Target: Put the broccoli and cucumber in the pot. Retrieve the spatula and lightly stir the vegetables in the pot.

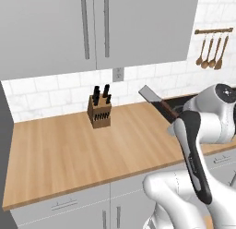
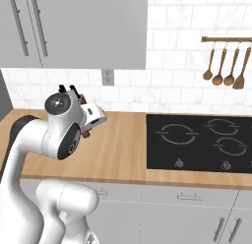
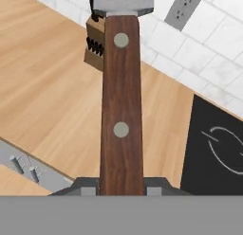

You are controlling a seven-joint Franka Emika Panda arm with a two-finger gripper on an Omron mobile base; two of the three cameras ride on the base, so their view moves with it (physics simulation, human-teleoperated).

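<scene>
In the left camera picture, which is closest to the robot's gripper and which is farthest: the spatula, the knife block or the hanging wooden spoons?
1. The spatula: held in the gripper.
2. The knife block: on the counter, picture-left.
3. The wooden spoons: high on the wall rail, upper right.

The last two are not too close to call.

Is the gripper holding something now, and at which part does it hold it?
Yes. The gripper is shut on the spatula, holding it by the end of its dark-brown handle, blade pointing away.

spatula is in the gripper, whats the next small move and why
Probably carry it right, toward the cooktop. The gripper is shut on the spatula, held in the air above the wooden counter near the knife block, and no pot is in sight to stir.
</scene>
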